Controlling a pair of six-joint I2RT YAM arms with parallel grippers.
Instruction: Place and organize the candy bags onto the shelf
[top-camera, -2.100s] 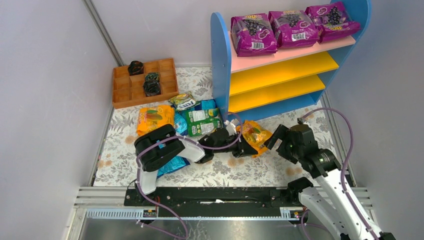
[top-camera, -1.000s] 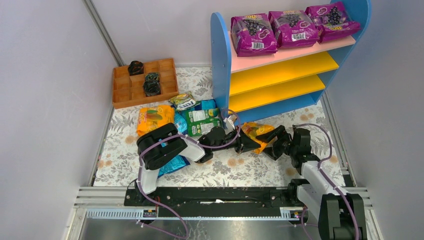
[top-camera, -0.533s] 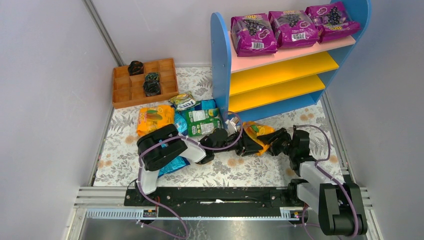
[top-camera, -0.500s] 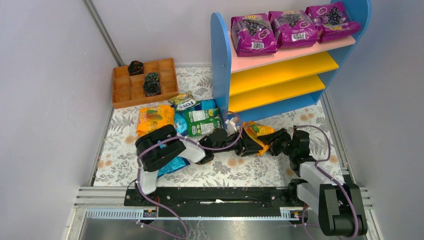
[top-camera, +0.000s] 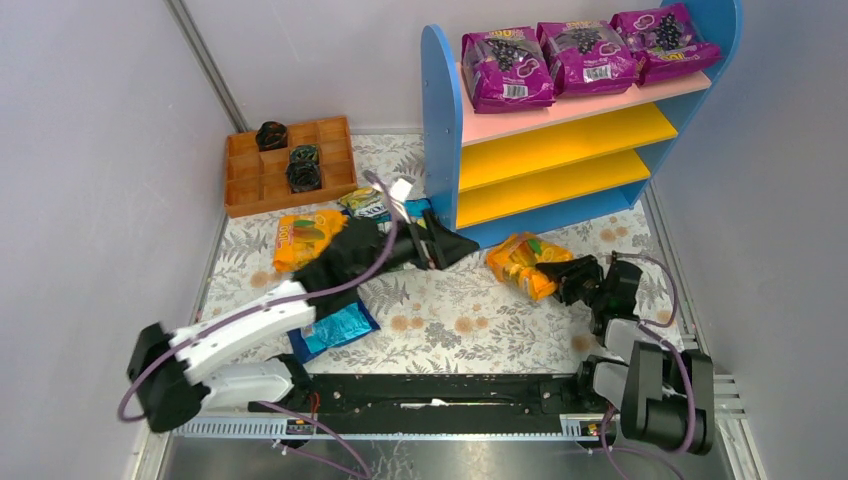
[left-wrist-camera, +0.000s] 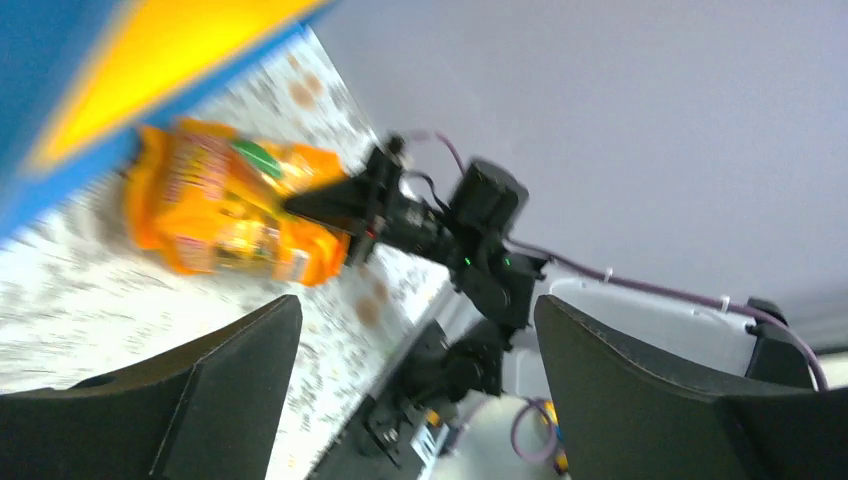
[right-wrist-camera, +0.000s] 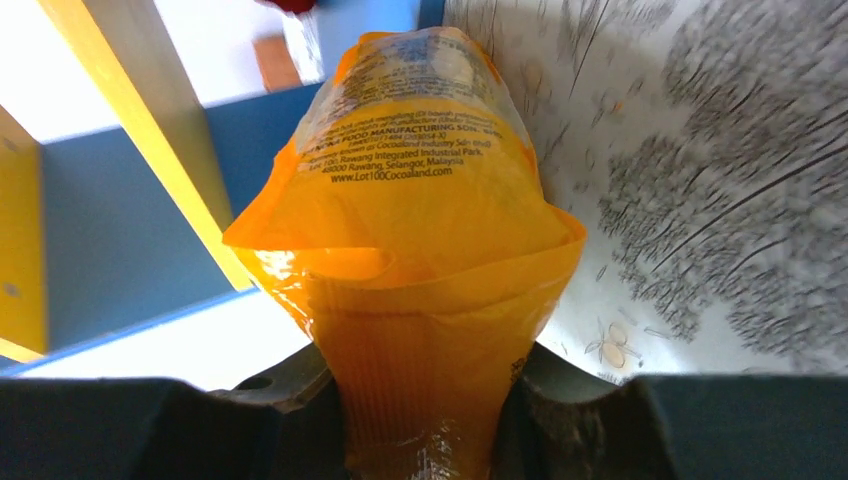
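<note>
Seen from above, the right gripper (top-camera: 568, 281) grips the orange bag (top-camera: 518, 262) at centre-right, just below the shelf (top-camera: 445, 120), while the left gripper (top-camera: 447, 246) gapes empty; left wrist: bag (left-wrist-camera: 220, 210) upper left, beyond spread fingers (left-wrist-camera: 200, 400); right wrist: bag (right-wrist-camera: 420, 260) clamped mid-frame.

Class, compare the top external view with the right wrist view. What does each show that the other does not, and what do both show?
Only the top external view: three purple bags on the pink top board of the shelf, the orange tray, a blue bag and the open left gripper. Only the right wrist view: small print on the orange bag, seen close up where the right gripper pinches it. Both: that orange bag, the shelf and the floral mat.
</note>
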